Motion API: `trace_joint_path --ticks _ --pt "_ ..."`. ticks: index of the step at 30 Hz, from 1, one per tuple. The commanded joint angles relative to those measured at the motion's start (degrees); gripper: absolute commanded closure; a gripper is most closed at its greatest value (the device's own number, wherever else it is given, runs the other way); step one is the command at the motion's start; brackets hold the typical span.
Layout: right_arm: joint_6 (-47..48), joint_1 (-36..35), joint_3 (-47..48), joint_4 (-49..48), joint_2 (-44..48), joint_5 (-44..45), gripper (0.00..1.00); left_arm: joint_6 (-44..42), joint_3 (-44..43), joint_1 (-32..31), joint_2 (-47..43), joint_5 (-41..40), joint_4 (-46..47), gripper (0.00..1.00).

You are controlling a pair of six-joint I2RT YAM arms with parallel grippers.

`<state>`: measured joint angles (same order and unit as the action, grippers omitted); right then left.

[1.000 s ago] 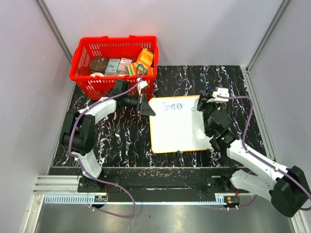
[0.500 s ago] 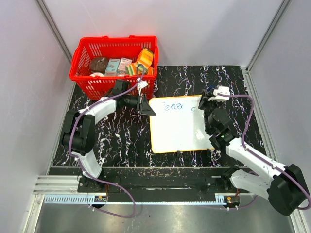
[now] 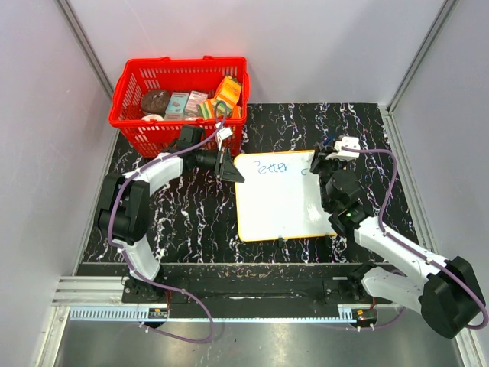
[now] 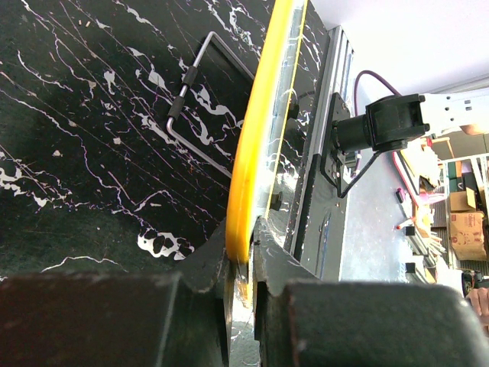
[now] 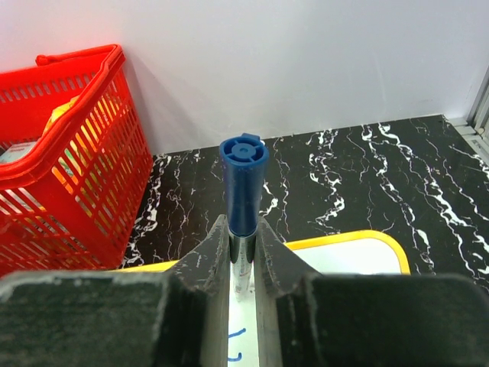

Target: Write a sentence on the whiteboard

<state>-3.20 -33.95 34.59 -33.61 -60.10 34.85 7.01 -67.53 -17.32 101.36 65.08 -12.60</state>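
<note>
You are pinching the whiteboard [image 3: 279, 202] at its far-left corner with the left gripper [image 3: 228, 167]. Both fingers are pressing on the yellow-orange rim, one on each face. Judgement: you are anchoring the board so it is not sliding under the pen strokes.

The board is propped at a tilt mid-tabletop [image 3: 191, 222], toward the right edge. Its far-left corner is near the red basket [image 3: 126, 115], which is sitting at the tabletop's far-left corner.

With the right gripper [image 5: 244, 237] you are clamping a blue marker [image 5: 243, 183] between the fingers. The butt end is pointing up and the tip is pointing down at the board's far-right corner, likely for steady vertical pressure.

The sentence [image 3: 273, 166] is running along the board's far edge. "Better" is showing, with one blue stroke beginning beyond it. Judgement: most of the writing is remaining.
</note>
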Motion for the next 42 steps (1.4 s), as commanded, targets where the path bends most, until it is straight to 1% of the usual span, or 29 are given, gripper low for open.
trace_joint_path --ticks 1,26,31,38,42 --pt "-2.2 0.6 -1.1 0.6 1.0 -0.4 1.00 -6.1 -2.0 -0.4 0.4 -7.5 2.7 1.00" --pt "-6.2 0.6 -5.1 4.2 4.2 -1.0 1.00 -6.1 -2.2 -0.5 0.5 -7.5 2.7 1.00" --pt "-5.9 0.6 -4.7 4.1 5.4 -0.7 1.00 -6.1 -2.1 -0.5 0.5 -7.4 2.6 1.00" --pt "-4.9 0.6 -2.9 4.0 9.7 -1.6 1.00 -6.1 -2.1 -0.5 0.6 -7.6 2.7 1.00" --pt "-3.4 0.6 -1.9 4.0 8.9 -0.8 1.00 -6.2 -2.1 -0.6 0.6 -7.5 2.6 1.00"
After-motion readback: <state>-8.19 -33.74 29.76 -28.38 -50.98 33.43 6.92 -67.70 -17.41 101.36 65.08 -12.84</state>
